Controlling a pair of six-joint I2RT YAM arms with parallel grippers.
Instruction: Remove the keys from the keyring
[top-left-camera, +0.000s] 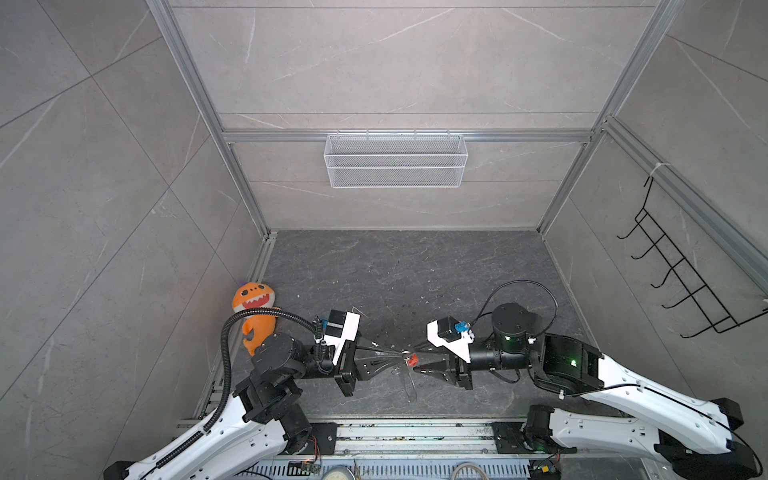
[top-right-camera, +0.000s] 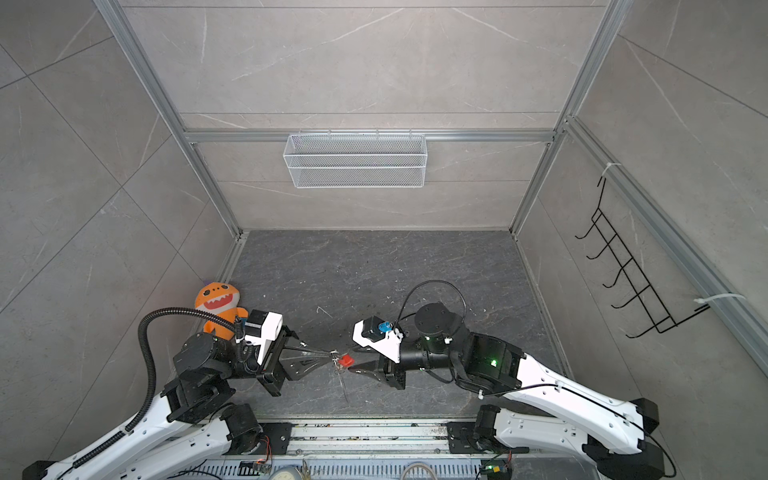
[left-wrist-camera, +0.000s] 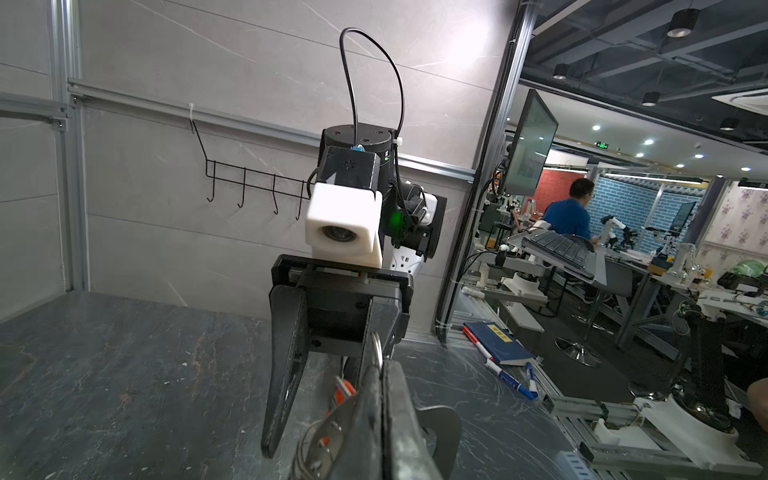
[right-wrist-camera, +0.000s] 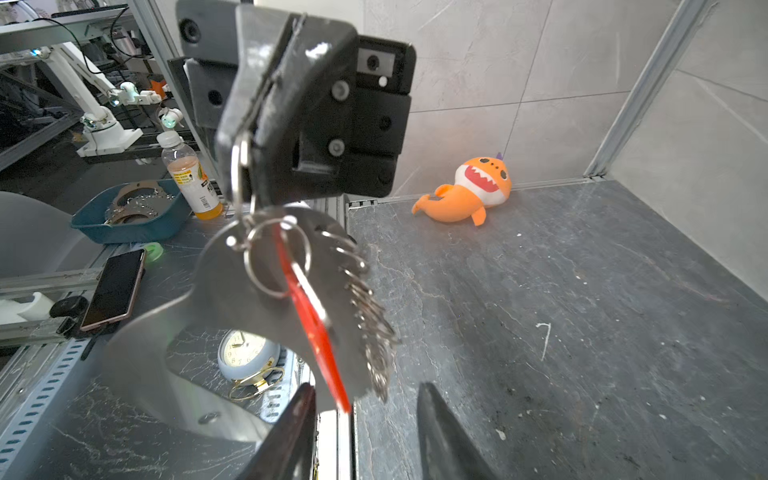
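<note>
Where the tabletop (top-left-camera: 415, 266) meets the left wall, an orange plush (top-left-camera: 254, 309) lies on the surface; the right wrist view shows it too (right-wrist-camera: 469, 191). Right of it, in both top views, the left claw (top-left-camera: 399, 354) points toward the middle, raised off the tabletop. Its jaws are pressed together on the keyring (right-wrist-camera: 226, 299), and the right wrist view shows a thin silver loop pinched at the very tip of that claw (right-wrist-camera: 249, 137). Below the pinch hang the flat grey fob (right-wrist-camera: 174, 345), a chain (right-wrist-camera: 368, 307) of small rings and the red key (right-wrist-camera: 316, 328), all in the air and swinging free of the tabletop. In a top view the red key (top-right-camera: 345, 360) shows just right of the left claw (top-right-camera: 331, 354). Further right the right claw (top-left-camera: 417, 358) faces the left one with its jaws parted to a moderate gap and gripping nothing. The red key's lower end lies in that gap (right-wrist-camera: 365, 388), close to one jaw; whether it touches cannot be told.
</note>
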